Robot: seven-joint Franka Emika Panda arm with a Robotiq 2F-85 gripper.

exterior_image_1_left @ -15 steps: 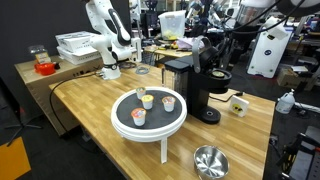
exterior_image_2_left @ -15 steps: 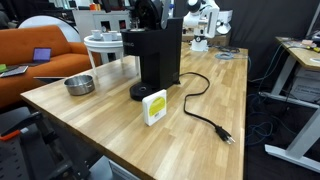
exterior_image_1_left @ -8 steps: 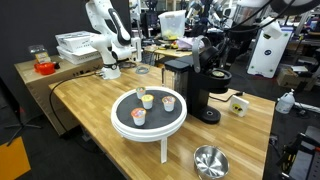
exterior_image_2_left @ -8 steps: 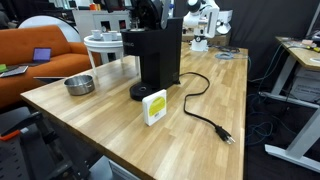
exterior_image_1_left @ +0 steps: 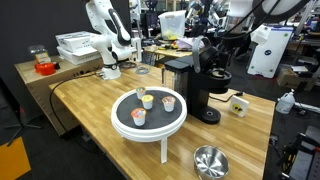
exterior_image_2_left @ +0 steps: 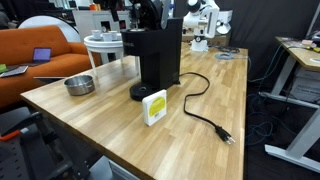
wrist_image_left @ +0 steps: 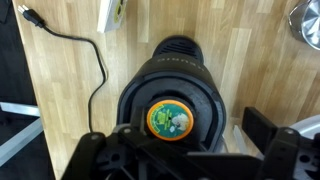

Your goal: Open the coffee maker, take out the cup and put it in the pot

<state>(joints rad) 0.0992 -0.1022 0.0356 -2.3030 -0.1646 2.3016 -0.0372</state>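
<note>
1. Gripper [wrist_image_left: 180,150]: enters from the bottom edge of the wrist view. Jaws spread wide, one finger at lower left and one at lower right, nothing between the pads.
2. Cup [wrist_image_left: 168,119]: a small round pod with a green top ringed in orange. It sits in a round black well at frame centre, between the two jaws and just above their line in the picture, touching neither.
3. Coffee maker [wrist_image_left: 175,75]: black, rounded, directly below the gripper and holding the cup. In an exterior view [exterior_image_1_left: 188,85] it stands upright on the wooden table [exterior_image_1_left: 90,100].
4. Power cord [wrist_image_left: 95,70]: black, curving from the machine to a plug at upper left.
5. Box [wrist_image_left: 112,12]: white and yellow, at the top edge, apart from the machine.
6. Pot [wrist_image_left: 308,25]: shiny steel, cut off by the upper right corner, well apart from the cup. In an exterior view [exterior_image_1_left: 210,160] it sits at lower right, near the table edge.
7. Pedestal tray [exterior_image_1_left: 115,118]: white rim, black top, carrying four small cups, left of the machine.
</note>
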